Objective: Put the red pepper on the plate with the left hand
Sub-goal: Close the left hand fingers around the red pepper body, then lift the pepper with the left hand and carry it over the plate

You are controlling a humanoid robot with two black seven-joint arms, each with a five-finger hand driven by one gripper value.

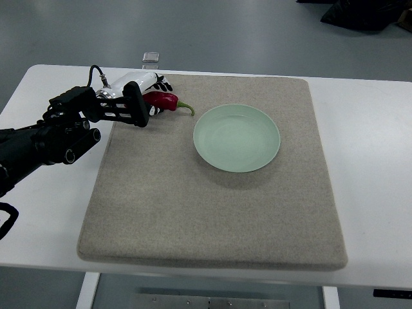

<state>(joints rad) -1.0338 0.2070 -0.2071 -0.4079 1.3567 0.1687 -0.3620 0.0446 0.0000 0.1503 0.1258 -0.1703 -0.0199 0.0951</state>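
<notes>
A dark red pepper (164, 100) with a green stem lies on the beige mat (212, 193) at its far left, left of the pale green plate (237, 137). My left hand (153, 95) is at the pepper, with fingers curled around its left end; part of the pepper is hidden by the hand. The pepper appears to rest on the mat. The plate is empty and sits just to the right of the pepper.
The mat lies on a white table (373, 141). A small clear object (150, 58) sits at the table's far edge behind the hand. My left arm (45, 141) crosses the table's left side.
</notes>
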